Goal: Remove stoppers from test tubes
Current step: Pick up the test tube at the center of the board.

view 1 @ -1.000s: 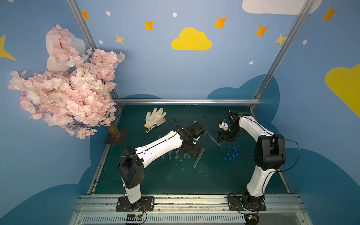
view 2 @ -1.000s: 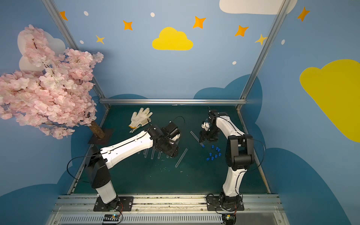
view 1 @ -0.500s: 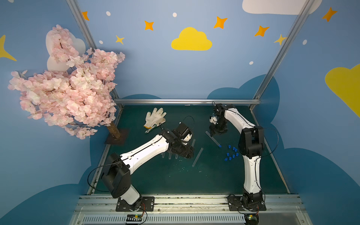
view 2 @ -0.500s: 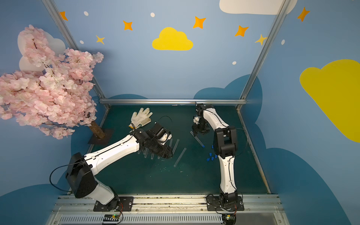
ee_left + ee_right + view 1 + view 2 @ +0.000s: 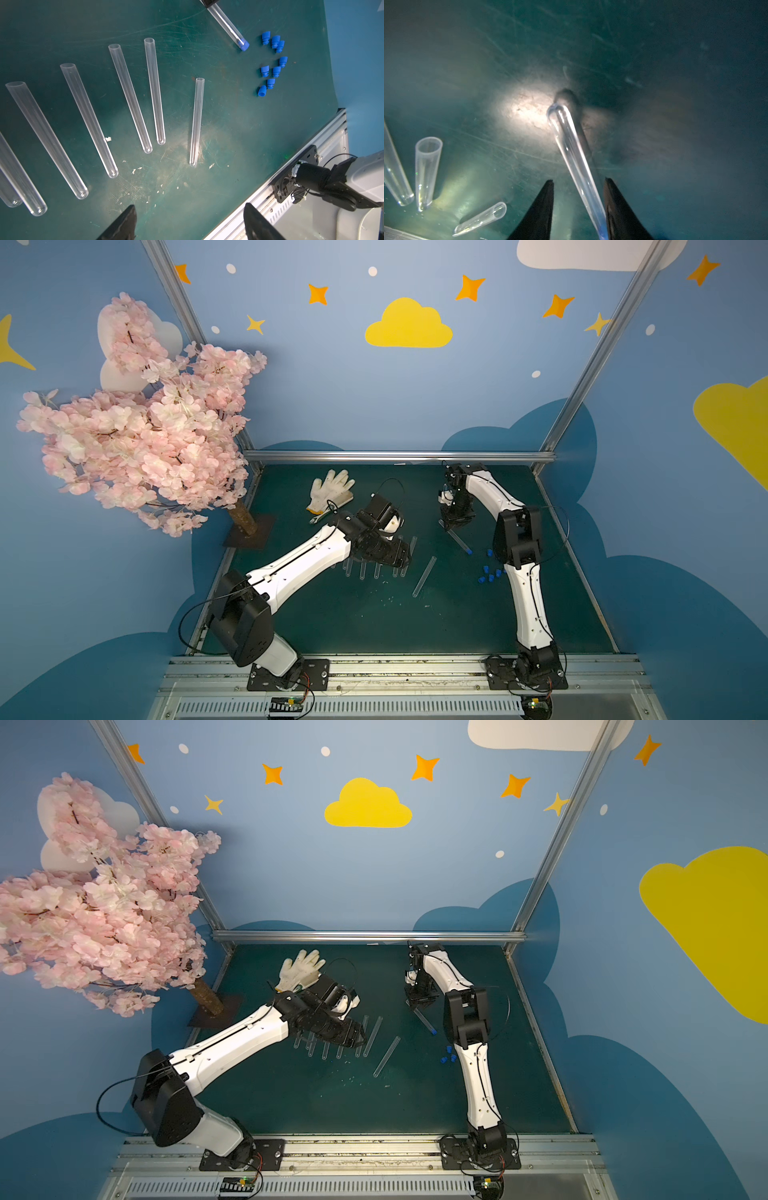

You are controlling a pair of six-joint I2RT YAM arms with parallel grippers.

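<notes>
Right arm: a second back its elbow hung out to the right of the loose stoppers (image 5: 276, 71). It has since folded in and brought the right gripper (image 5: 578, 179) down at the rounded end of the last capped tube (image 5: 225, 22).
Right claw: fingers apart, straddling that tube. The glass lies against one finger, with a clear gap at the other. The wrist view is smeared, so I cannot say whether the squeeze has begun; no clamp shows.
Capped tube: flat on the green mat (image 5: 228, 124) on the right arm's side, in the same spot as a second ago. The last stopper (image 5: 244, 46) is seated in its mouth, just beside the pile.
Left arm: drawn back from the lone tube (image 5: 424, 576) and now hanging over the row of bare tubes (image 5: 129, 97).
Left claw: left gripper (image 5: 189, 204) spread wide, nothing between the fingers.
Pile: eight blue plugs lie loose and close together.
Meaning: eight look done, one to go. The right seems set to pin the tube body, so the left would likely have to cross over for the plug.
Risk: round glass pressed from one side may roll or skid as the fingers close.
</notes>
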